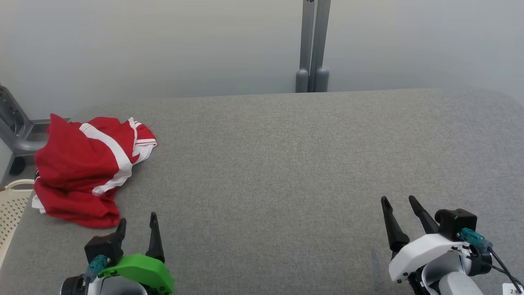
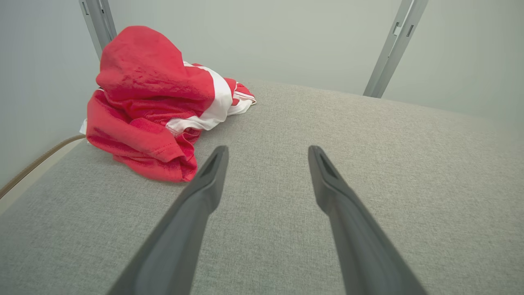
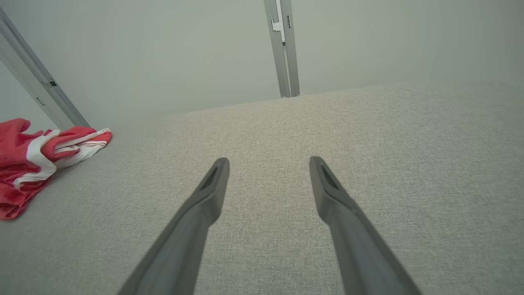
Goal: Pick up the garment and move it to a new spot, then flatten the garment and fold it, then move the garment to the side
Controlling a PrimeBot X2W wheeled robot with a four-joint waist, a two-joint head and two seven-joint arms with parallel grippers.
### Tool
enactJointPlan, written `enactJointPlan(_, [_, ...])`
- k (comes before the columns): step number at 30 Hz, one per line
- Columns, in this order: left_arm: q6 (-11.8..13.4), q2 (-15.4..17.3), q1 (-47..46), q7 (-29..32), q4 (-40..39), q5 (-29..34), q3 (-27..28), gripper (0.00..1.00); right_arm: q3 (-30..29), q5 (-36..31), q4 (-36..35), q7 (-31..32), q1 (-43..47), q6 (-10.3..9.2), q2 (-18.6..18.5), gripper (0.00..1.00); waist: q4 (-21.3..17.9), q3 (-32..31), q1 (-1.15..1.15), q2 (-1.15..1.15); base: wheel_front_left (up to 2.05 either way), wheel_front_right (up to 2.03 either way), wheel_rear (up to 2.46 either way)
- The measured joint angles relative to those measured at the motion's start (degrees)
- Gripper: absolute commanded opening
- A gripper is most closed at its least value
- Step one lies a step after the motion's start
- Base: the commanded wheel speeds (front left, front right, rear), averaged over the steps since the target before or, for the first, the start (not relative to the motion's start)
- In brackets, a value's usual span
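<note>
Both jaws wide apart, empty, over woven grey tabletop (image 1: 286, 164); crumpled red-and-white garment (image 1: 77, 176).

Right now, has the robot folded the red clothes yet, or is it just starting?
Nothing looks done: the red garment lies crumpled on the table, far left. The left pincer and right pincer are open, holding nothing. Picking up, flattening, folding and moving aside are all left.

Head view overlooks the table (image 1: 286, 164); low wrist views share the garment (image 2: 143, 82).
</note>
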Motion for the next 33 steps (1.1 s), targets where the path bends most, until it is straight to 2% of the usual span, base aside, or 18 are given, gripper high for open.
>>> enactJointPlan(9, [-0.1, 0.6, -0.4, -1.3, 0.1, 2.5, -1.5, 1.00, -0.1, -4.9, 1.1, 0.0, 0.0, 0.00, 0.4, 1.00, -0.1, -0.3, 0.00, 0.00, 0.00, 0.00, 0.00])
enactJointPlan(14, [-1.1, 0.8, -0.4, -2.5, -0.2, 3.6, -2.2, 1.00, -0.3, -6.8, 1.5, -0.5, -0.1, 0.00, 0.6, 1.00, -0.1, -0.6, 0.00, 0.00, 0.00, 0.00, 0.00])
enactJointPlan(33, [-0.5, 1.5, -0.2, -5.4, 1.3, 8.3, -4.0, 1.00, -0.3, -14.4, 2.9, -1.2, -0.4, 0.01, 1.1, 1.00, -0.1, -1.6, 0.00, 0.00, 0.00, 0.00, 0.00])
